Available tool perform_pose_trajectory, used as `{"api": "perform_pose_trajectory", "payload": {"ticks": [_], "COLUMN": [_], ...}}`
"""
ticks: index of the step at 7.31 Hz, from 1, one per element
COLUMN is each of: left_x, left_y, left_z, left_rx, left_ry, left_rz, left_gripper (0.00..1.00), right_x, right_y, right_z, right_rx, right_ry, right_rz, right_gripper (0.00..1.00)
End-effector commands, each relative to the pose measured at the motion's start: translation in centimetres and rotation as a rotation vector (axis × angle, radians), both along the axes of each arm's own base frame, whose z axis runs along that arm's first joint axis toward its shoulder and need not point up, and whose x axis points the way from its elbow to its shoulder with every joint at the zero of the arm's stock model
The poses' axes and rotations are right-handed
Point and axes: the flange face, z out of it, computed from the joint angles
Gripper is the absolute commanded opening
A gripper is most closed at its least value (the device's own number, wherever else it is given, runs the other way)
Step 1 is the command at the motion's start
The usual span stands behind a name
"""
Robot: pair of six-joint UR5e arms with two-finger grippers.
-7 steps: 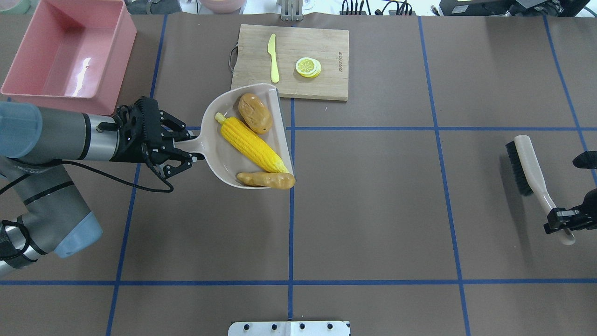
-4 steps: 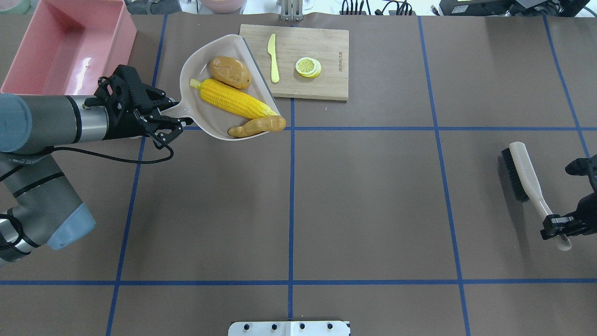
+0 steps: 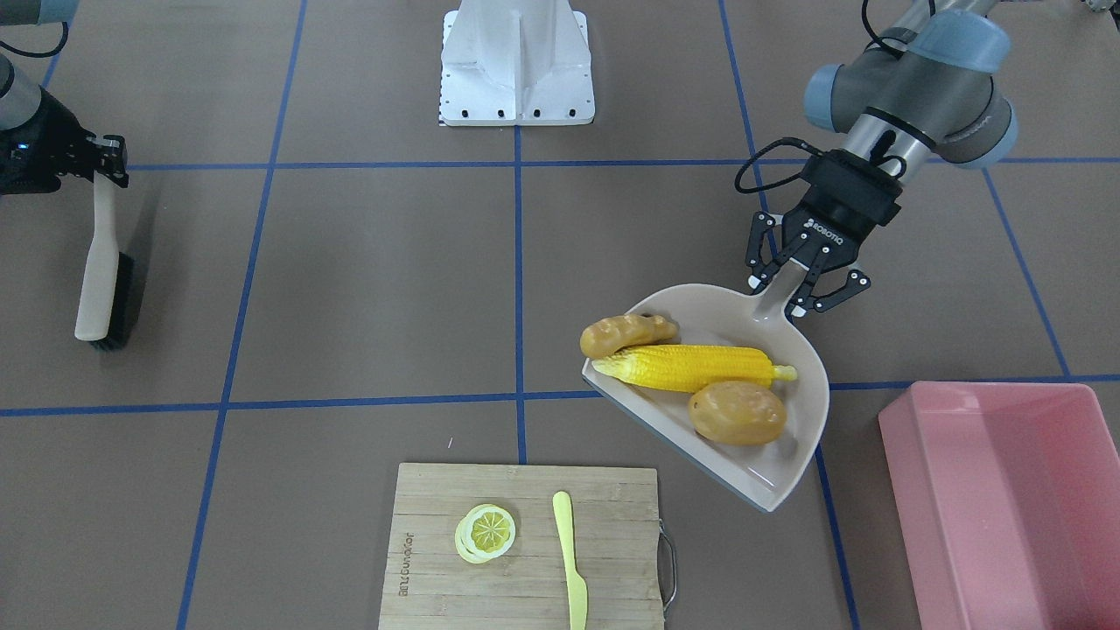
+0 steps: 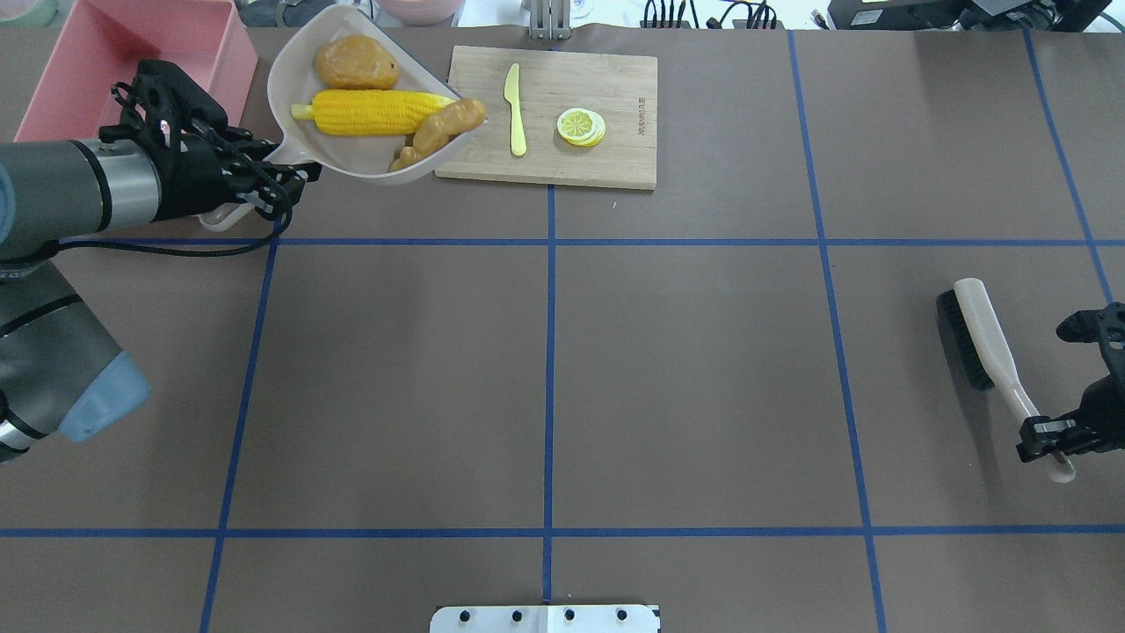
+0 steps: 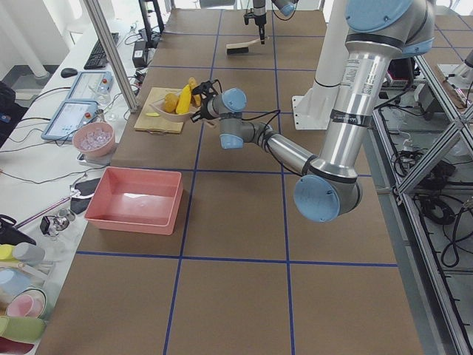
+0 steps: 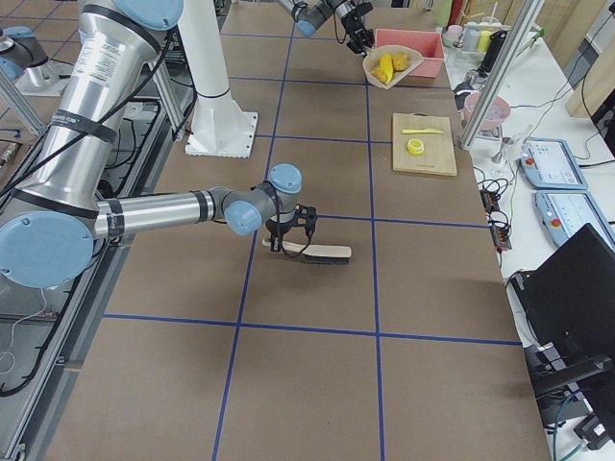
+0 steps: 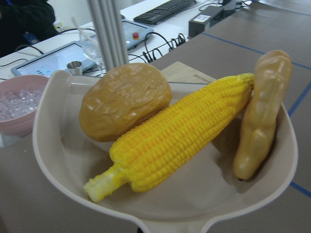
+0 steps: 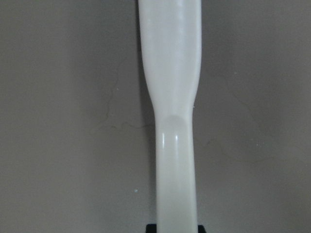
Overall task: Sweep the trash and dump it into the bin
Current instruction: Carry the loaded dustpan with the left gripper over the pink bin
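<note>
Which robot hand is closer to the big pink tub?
Left. The left hand, holding the dustpan, is close beside the pink tub. The right hand is far across the table, holding the brush.

Blue-taped brown table [image 4: 703,369]; a white side desk [image 5: 33,100] holds, seemingly, tablets [image 5: 74,118].

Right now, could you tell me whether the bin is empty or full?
Empty: the bin shows a bare pink floor, while the corn, ginger and lump all lie in the dustpan beside it.
</note>
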Motion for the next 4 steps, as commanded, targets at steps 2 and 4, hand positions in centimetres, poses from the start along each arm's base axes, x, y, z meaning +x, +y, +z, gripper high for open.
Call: {"api": "perform_pose_trajectory", "payload": {"ticks": [2,4], "left_x": [-3.5,-6.1], "left_y": [-2.3,-2.8], "left_z": [0.3,2.2], "left_rx": [-0.151,-0.247], "left_ry": [0.145,0.203], "left_rz": [-0.216,-0.28], "left_gripper": [0.0,0.0], "right_x": [-0.5,-0.7], "right_y": [0.5,0.6], "right_z": [0.3,0.3], "right_rx": [0.008,0.009], "right_ry": [0.014,0.015], "right_rz": [-0.016,-0.023], "right_gripper": [0.0,0.12]}}
